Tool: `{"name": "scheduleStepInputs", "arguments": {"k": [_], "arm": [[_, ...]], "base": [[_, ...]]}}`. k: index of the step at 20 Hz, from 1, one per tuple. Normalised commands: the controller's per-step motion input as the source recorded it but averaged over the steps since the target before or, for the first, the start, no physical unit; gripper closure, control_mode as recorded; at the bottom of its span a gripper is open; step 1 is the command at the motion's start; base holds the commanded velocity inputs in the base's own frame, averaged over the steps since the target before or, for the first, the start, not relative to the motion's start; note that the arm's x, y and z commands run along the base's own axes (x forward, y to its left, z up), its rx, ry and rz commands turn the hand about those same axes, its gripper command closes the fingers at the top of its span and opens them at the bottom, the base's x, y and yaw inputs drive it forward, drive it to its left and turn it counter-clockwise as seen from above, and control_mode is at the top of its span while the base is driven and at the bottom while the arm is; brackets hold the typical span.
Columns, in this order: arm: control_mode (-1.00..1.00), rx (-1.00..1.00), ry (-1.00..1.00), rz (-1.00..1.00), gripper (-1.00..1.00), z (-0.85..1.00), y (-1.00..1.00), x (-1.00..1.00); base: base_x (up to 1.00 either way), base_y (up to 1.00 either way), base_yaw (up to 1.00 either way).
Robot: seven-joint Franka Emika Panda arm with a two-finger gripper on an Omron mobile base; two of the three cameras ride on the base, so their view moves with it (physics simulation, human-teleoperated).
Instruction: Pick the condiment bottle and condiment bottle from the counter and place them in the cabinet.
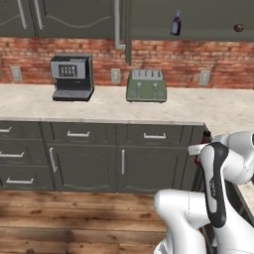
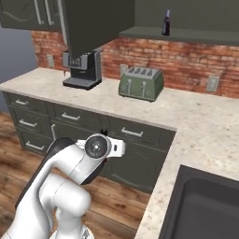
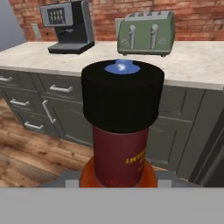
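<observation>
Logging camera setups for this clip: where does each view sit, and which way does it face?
Left base view: behind-left, facing counter; white arm at lower right.
Right base view: behind-right, facing the same counter, sink; arm at lower left.
Hand view: on the hand, looking past the held red condiment bottle.
Shared: coffee machine, toaster; shelved bottle in the base views only.

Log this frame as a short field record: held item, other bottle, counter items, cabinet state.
held item: dark red condiment bottle with black cap, upright in the gripper
gripper: shut on that bottle, low in front of the base cabinets
other bottle: dark condiment bottle standing on the open cabinet shelf
counter items: coffee machine, green toaster
sink: dark basin at the counter's right end
</observation>
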Motion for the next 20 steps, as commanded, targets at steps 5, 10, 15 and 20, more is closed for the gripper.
{"name": "scheduleStepInputs", "arguments": {"k": [5, 10, 15, 20], "arm": [[1.00, 0.00, 0.00, 0.00, 1.00, 0.00, 0.00, 0.00], [1.00, 0.00, 0.00, 0.00, 1.00, 0.00, 0.00, 0.00], [1.00, 0.00, 0.00, 0.00, 1.00, 0.00, 0.00, 0.00], [1.00, 0.00, 0.00, 0.00, 1.00, 0.00, 0.00, 0.00]], "base": [[0.77, -0.37, 0.00], [0.55, -0.31, 0.00], [0.56, -0.31, 0.00], [0.40, -0.26, 0.01]]}}
